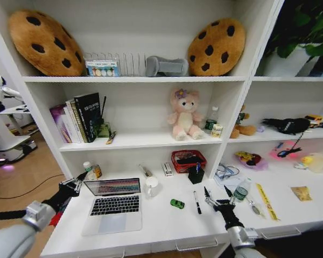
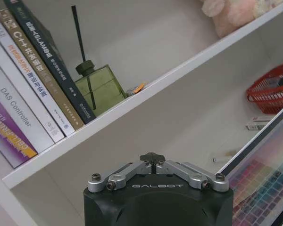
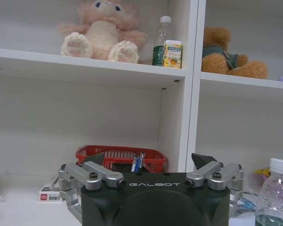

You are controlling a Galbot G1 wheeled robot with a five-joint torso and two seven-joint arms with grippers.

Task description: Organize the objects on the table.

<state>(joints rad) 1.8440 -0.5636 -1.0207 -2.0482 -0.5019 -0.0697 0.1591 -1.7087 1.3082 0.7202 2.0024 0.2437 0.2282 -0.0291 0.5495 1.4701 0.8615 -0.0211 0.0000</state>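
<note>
On the white table [image 1: 161,223] a silver laptop [image 1: 116,207] stands open at the left, its screen [image 2: 264,188] lit. To its right lie a tiny green toy car [image 1: 177,203] and a black pen [image 1: 196,201]. A clear green-labelled bottle [image 1: 240,191] [image 3: 276,193] stands farther right, then a yellow strip [image 1: 266,201] and a yellow packet [image 1: 301,193]. My right gripper [image 1: 217,191] [image 3: 148,160] hovers open over the table between the pen and the bottle, holding nothing. By the laptop's rear left corner my left gripper [image 1: 75,184] [image 2: 152,157] is shut and empty.
Beside the laptop is a white mug [image 1: 151,186], and farther back are two small bottles [image 1: 92,170], a red basket [image 1: 188,160] [image 3: 120,157] and a black box [image 1: 196,173]. Shelves above hold books [image 1: 78,118], a green glass diffuser [image 2: 99,87], a pink plush [image 1: 184,115] and cookie cushions [image 1: 215,47].
</note>
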